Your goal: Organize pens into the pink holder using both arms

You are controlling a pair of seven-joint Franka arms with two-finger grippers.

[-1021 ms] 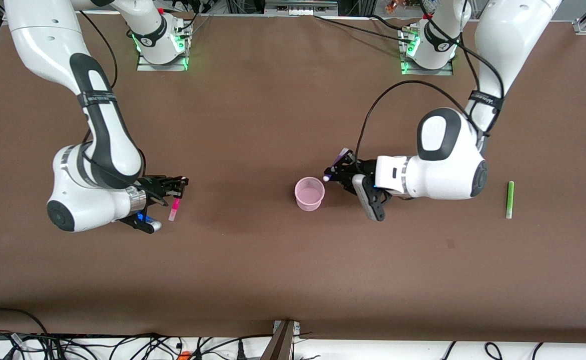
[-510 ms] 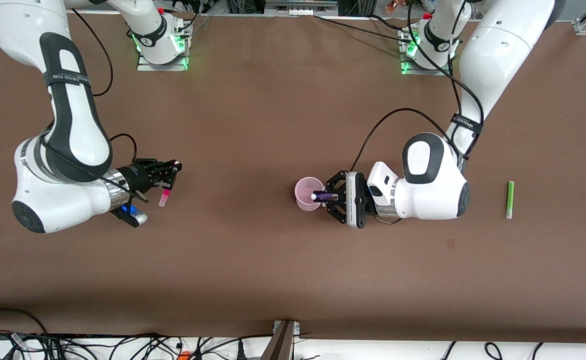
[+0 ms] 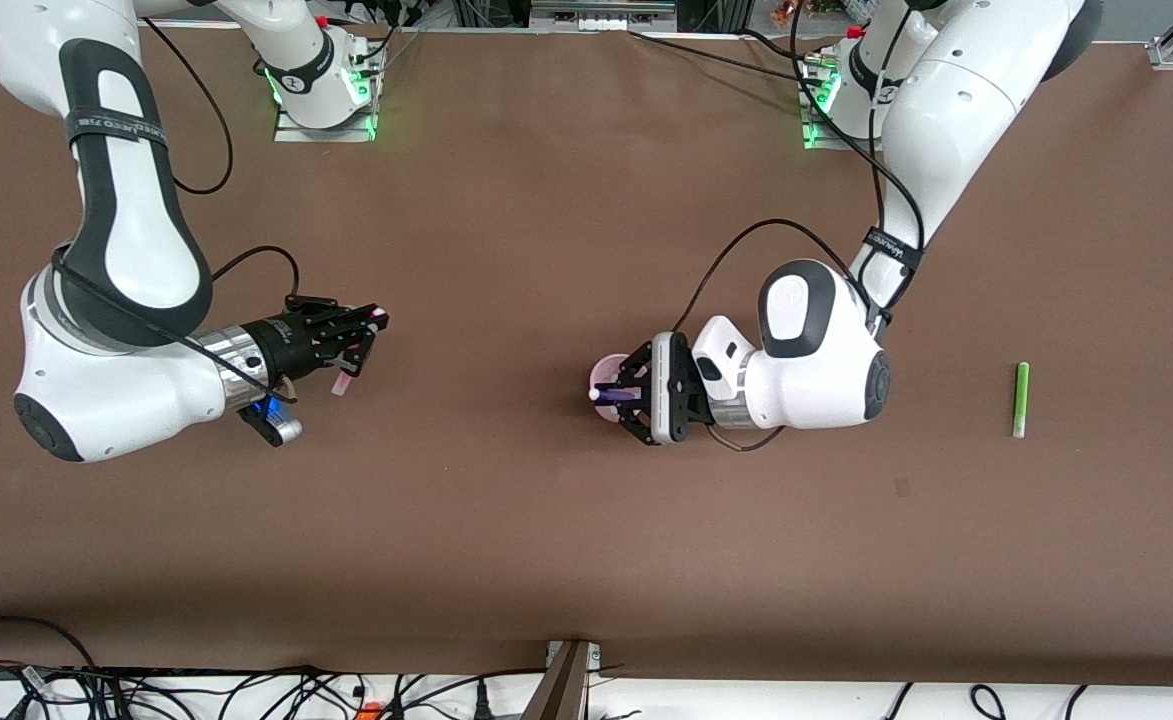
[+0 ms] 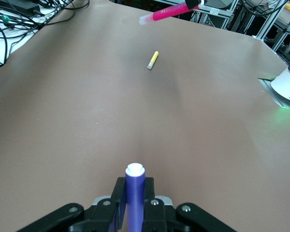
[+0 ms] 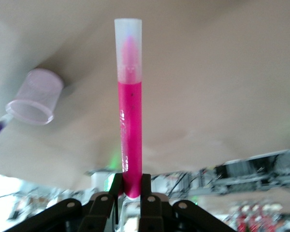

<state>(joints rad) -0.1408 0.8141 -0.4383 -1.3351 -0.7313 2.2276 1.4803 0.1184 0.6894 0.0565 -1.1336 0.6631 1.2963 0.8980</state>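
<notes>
1. Since a second ago the left end effector (image 3: 618, 395) has swung from beside the pink holder (image 3: 607, 376) to directly over it, turning the purple pen (image 3: 614, 396) so that its pale tip now shows across the holder's mouth; the right end effector (image 3: 358, 338) has lifted the magenta pen (image 3: 343, 380) higher and tilted more level.
2. The left end effector is clamped on the purple pen, which sticks out between its fingers (image 4: 120, 198) in the left wrist view (image 4: 134, 193).
3. The right end effector is clamped on the magenta pen (image 5: 129, 125), held in the air over the table toward the right arm's end, well apart from the holder (image 5: 35, 96).
4. The holder stands upright near the middle of the table.
5. A green pen (image 3: 1021, 398) lies flat on the table toward the left arm's end.
6. A yellow pen (image 4: 153, 60) lies on the table, seen only in the left wrist view.
</notes>
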